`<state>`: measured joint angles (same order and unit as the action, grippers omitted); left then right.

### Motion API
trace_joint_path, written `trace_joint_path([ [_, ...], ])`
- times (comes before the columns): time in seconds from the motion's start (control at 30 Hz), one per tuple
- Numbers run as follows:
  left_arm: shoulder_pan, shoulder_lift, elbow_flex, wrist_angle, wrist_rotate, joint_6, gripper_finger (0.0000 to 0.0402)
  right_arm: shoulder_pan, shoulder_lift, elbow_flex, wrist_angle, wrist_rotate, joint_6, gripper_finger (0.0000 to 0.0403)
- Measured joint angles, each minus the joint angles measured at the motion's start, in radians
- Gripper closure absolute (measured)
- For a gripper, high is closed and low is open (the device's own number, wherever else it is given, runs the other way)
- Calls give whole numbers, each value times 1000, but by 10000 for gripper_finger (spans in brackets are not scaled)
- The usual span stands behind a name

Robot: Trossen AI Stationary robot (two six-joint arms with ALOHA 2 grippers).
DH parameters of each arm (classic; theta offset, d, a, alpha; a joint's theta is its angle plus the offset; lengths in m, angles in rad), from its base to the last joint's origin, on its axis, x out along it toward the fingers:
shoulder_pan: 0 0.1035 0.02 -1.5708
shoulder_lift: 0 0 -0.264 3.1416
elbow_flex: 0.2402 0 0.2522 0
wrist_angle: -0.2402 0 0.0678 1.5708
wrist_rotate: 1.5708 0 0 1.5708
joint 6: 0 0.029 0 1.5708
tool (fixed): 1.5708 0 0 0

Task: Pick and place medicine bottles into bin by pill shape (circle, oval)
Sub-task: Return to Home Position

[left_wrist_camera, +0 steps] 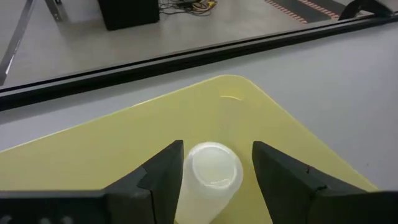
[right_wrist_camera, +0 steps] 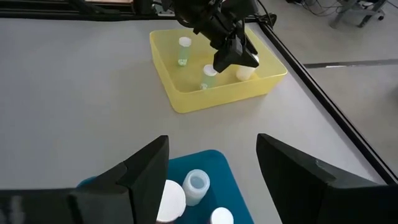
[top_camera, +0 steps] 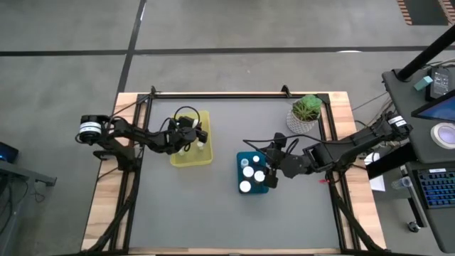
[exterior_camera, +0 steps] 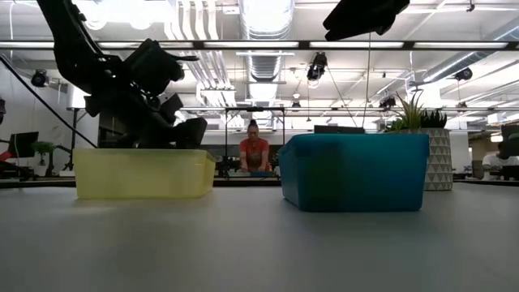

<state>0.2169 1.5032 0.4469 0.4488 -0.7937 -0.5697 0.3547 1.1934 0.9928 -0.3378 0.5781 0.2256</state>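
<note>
Two bins stand mid-table: a yellow bin [top_camera: 186, 162] [exterior_camera: 142, 172] on the left and a teal bin [top_camera: 239, 178] [exterior_camera: 354, 172] on the right. My left gripper [left_wrist_camera: 214, 152] [top_camera: 199, 136] reaches down into the yellow bin. It is open, with a white-capped medicine bottle [left_wrist_camera: 211, 171] between its fingers. Two more bottles [right_wrist_camera: 185, 50] [right_wrist_camera: 208, 76] stand upright on that bin's floor. My right gripper [right_wrist_camera: 211, 143] [top_camera: 270, 174] hangs open above the teal bin's right side with nothing between its fingers. Several white-capped bottles [top_camera: 249, 171] stand in the teal bin. My left gripper's fingers stand either side of the bottle's capped end. A clear gap shows between one finger [left_wrist_camera: 280, 174] and the cap. The other finger [left_wrist_camera: 165, 171] lies right beside the cap, and I cannot tell whether it touches.
A potted green plant [top_camera: 306, 110] [exterior_camera: 422, 122] stands at the table's far right corner. A black rail [top_camera: 220, 93] runs along the far edge. Bare grey table lies in front of both bins. A person [exterior_camera: 253, 150] sits in the room far behind the table.
</note>
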Motion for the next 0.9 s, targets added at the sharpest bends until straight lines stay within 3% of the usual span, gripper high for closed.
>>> trace_joint_path([
  [0.47,0,-42,0,-22,0,79,221,0,0,0,0,0,3,170],
  [0.7,-4,-152,0,-49,14,117,220,0,0,-20,14,0,3,170],
  [0.9,-62,-296,0,-27,112,234,221,0,0,-105,150,-1,-37,170],
])
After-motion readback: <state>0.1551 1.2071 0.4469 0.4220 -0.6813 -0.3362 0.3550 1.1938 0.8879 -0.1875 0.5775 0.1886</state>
